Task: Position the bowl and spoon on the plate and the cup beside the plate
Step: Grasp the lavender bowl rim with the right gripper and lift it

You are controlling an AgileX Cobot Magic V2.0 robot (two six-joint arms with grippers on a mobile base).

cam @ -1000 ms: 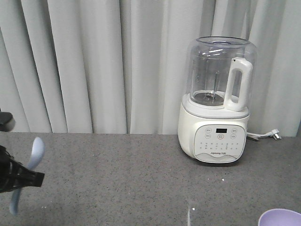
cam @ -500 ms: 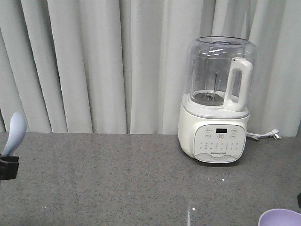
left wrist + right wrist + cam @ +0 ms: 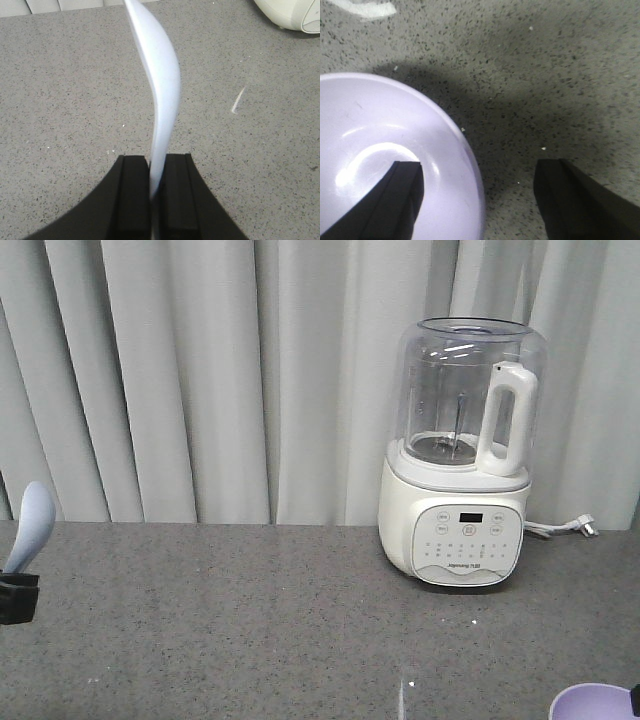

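Above the desk [image 3: 60, 90], the left pincer [image 3: 156, 167] clamps the spoon [image 3: 161, 90] upright. Spread wide, the right pincer [image 3: 477, 182] straddles the bowl [image 3: 370, 125] rim.

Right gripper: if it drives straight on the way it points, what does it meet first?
Probably the bowl: the right gripper is open astride its rim, one finger over the bowl's inside, the other over bare table. Depth is unclear.
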